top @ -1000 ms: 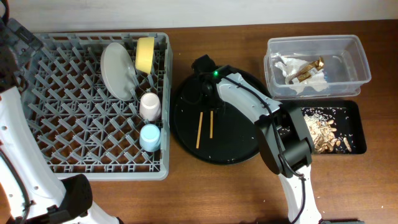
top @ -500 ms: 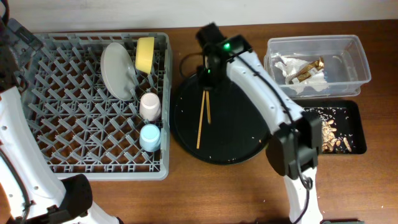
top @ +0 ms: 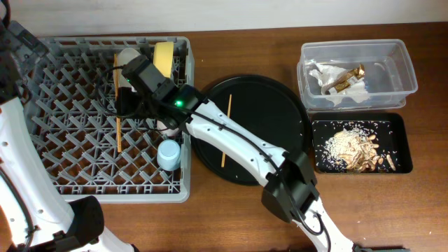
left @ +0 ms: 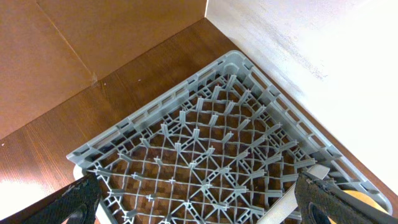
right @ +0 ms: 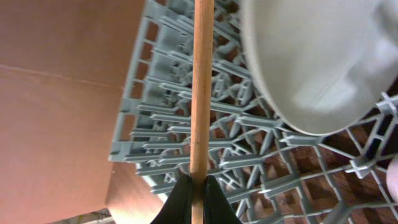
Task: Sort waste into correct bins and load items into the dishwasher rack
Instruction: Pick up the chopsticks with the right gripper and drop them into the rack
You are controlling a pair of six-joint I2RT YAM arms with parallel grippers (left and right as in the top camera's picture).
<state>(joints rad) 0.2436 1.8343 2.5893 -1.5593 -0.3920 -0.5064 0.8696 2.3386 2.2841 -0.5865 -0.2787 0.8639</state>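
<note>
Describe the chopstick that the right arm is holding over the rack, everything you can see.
The chopstick is a thin, straight stick of plain light wood. The right pincer is shut on it. It hangs over the grey rack, beside the plate; whether it touches the pegs I cannot tell.

Right arm (top: 231, 136) wore white shells over black joints; a green status light (top: 179, 103) glowed. Left arm (top: 17, 157) likewise white, fingertips (left: 71, 200) black.

Robot lab bench: plain wooden table (top: 420, 210), white wall (left: 323, 37), dishwasher rack (top: 70, 154) set out on it.
</note>
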